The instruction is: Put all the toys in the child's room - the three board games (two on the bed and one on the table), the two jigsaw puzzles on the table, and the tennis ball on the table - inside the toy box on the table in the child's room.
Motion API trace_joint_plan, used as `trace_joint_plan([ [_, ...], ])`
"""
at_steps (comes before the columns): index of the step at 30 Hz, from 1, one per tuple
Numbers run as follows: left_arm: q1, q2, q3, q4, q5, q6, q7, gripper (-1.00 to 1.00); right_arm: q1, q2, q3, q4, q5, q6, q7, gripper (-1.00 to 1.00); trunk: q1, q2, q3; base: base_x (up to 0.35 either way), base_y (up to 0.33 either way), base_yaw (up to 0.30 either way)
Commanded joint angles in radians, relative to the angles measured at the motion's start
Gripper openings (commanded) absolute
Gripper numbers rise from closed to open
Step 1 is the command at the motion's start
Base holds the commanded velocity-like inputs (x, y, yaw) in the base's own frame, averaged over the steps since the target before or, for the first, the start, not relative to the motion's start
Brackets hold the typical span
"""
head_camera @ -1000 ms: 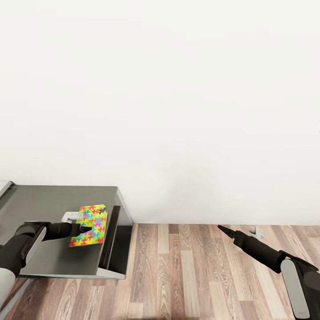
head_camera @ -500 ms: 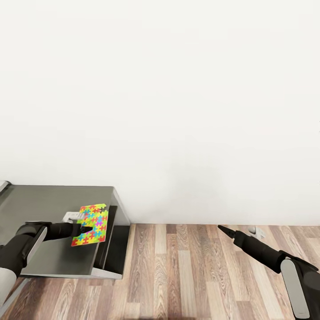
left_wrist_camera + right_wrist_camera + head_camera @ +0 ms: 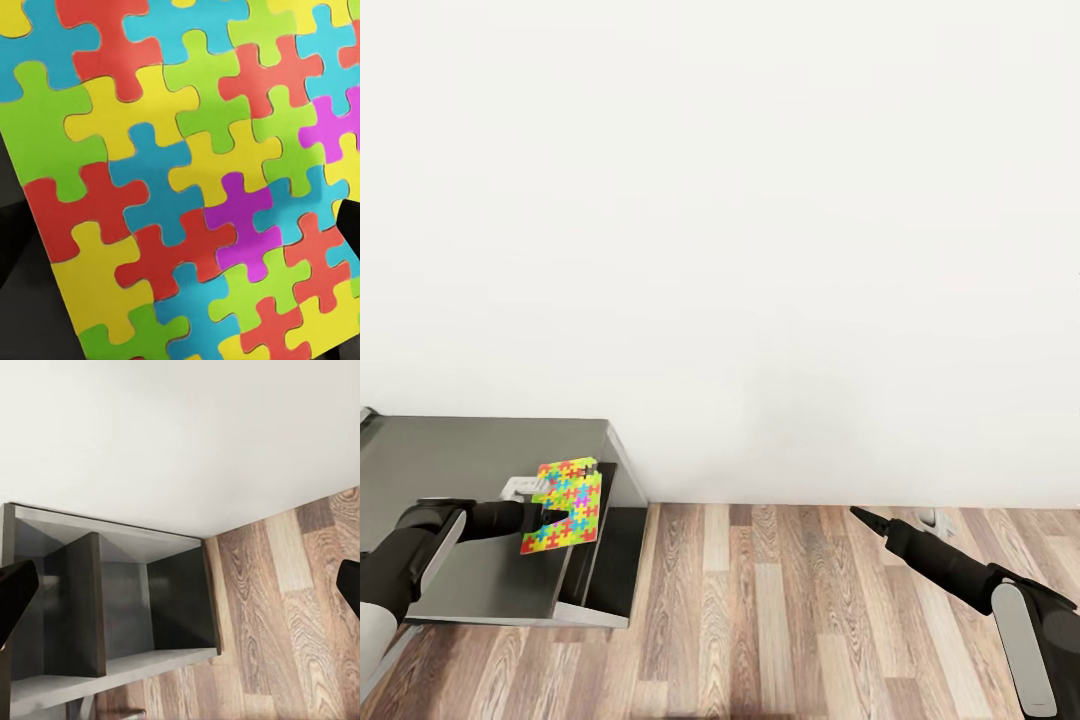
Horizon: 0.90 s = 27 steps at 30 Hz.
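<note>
One jigsaw puzzle, a flat slab of bright interlocking pieces, hangs tilted over the right end of the table's lower dark grey top. My left gripper holds it between wide-set fingers. The left wrist view looks straight onto the puzzle, with a dark fingertip over one side. My right gripper is held out over the wood floor, far right of the table. In the right wrist view its fingers stand far apart, open and holding nothing.
A plain white wall runs behind everything, meeting the wood plank floor. The table's right end has a dark open side with shelf compartments. Open floor lies between the table and my right arm.
The whole picture has drifted, so the table sits a little further left: the camera moved. The puzzle stays held in my left gripper, and the right arm keeps its pose.
</note>
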<state>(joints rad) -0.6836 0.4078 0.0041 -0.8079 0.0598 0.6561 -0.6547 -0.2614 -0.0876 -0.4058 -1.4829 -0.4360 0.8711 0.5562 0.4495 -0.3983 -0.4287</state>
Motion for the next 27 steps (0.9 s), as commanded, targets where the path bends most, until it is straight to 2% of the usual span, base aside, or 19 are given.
trace_joint_plan([
  [1,-0.001,0.000,0.000,-0.001,0.006,0.008,0.000,1.00,-0.001,0.000,-0.001,-0.001,0.000,0.006,0.004,1.00,0.001,-0.002,-0.002,0.000,-0.002,0.000],
  [27,0.000,0.003,0.004,-0.001,0.006,0.008,-0.001,1.00,-0.001,0.000,-0.002,-0.001,0.000,0.006,0.004,1.00,0.001,-0.002,-0.002,0.000,-0.029,0.000],
])
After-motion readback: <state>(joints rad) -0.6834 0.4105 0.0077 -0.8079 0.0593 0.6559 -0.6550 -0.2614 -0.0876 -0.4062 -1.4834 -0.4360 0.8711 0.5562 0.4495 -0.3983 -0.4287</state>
